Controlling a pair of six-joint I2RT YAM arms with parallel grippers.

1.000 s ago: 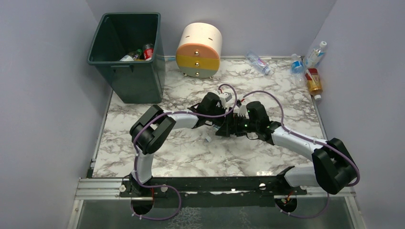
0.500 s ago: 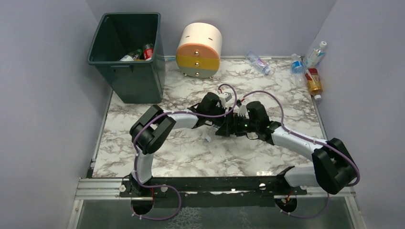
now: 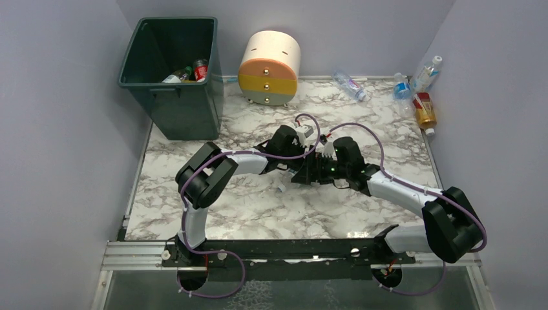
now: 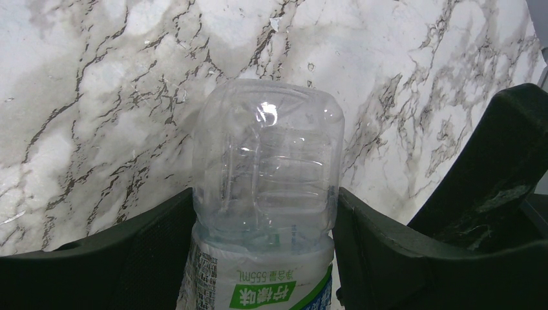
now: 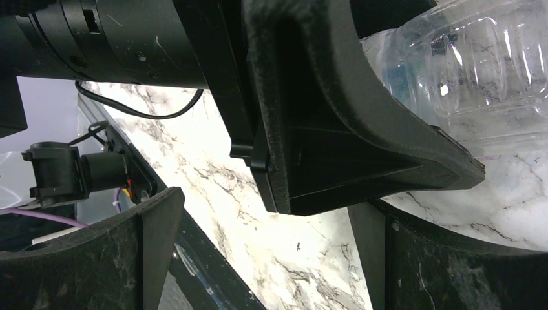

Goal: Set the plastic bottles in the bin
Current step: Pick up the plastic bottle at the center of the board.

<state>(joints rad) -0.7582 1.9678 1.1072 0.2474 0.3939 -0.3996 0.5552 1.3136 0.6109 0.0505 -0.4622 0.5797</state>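
Nothing has shifted since the earlier frames: both arms sit unmoved at the middle of the bench (image 3: 258,213). The left tool (image 4: 263,197) is clenched on a clear bottle (image 4: 268,155) with a green-and-white label. Its long axis runs up the wrist frame, base toward the top. Just beside it, the right tool (image 5: 268,213) gapes wide, grasping nothing. Open bench runs from the tools to the bin (image 3: 169,110) at upper left, which holds bottles (image 3: 187,72). More bottles (image 3: 424,111) lie along the upper right edge.

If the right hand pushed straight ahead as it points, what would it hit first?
Probably a black finger of the left hand, closed on the clear plastic bottle just beyond; depth is unclear.
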